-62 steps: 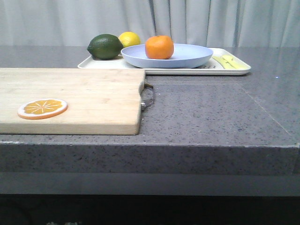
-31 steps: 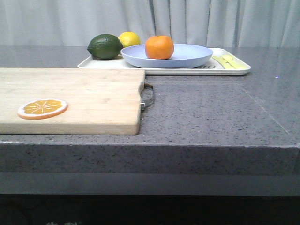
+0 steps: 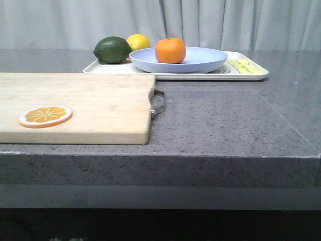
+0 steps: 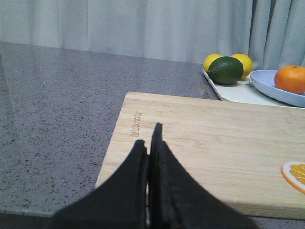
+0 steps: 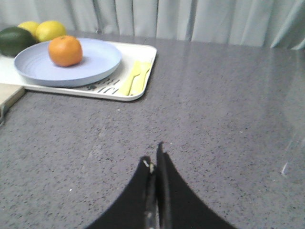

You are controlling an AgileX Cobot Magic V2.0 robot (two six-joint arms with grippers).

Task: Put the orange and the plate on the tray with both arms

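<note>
The orange sits on the pale lavender-blue plate, and the plate rests on the white tray at the back of the counter. All three also show in the right wrist view: orange, plate, tray. The left wrist view shows the orange and plate far off. My left gripper is shut and empty above the cutting board. My right gripper is shut and empty over bare counter, well away from the tray. Neither gripper shows in the front view.
A wooden cutting board with a flat orange slice lies at the front left. A dark green avocado-like fruit and a lemon sit on the tray's left end. Yellow cutlery lies at its right end.
</note>
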